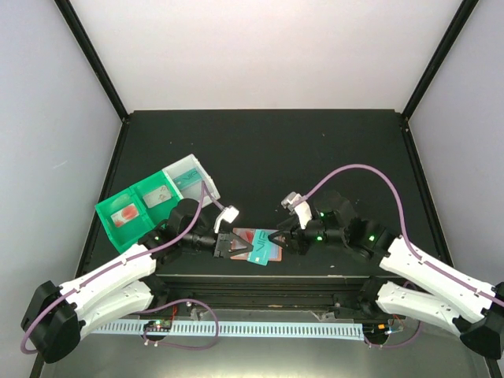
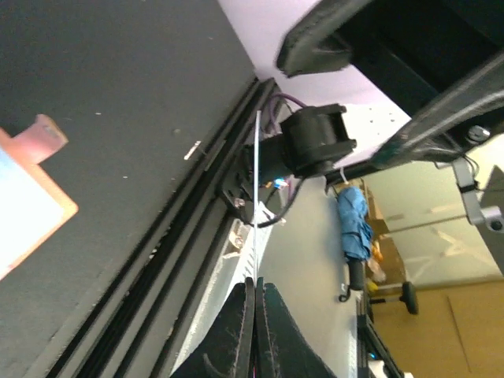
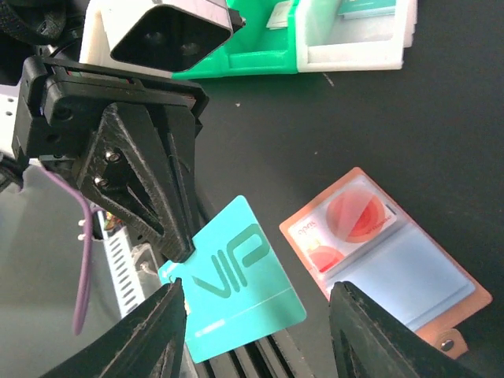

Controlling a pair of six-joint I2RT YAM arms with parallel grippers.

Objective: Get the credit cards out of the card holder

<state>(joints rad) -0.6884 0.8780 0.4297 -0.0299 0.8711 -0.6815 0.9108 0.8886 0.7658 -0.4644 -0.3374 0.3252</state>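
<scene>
The card holder, a salmon-brown wallet, lies open and flat on the black table. One pocket holds a credit card with red circles, and a pale blue panel fills the other half. A teal credit card marked VIP hangs in the air above the wallet, pinched at its corner by my left gripper, which is shut on it. In the left wrist view this card appears edge-on between the closed jaws. My right gripper stands open, its fingers on either side of the teal card without gripping it.
A green-and-white compartment tray with cards in it sits on the left, also visible as a tray at the top of the right wrist view. The table's black rail edge runs just below both grippers.
</scene>
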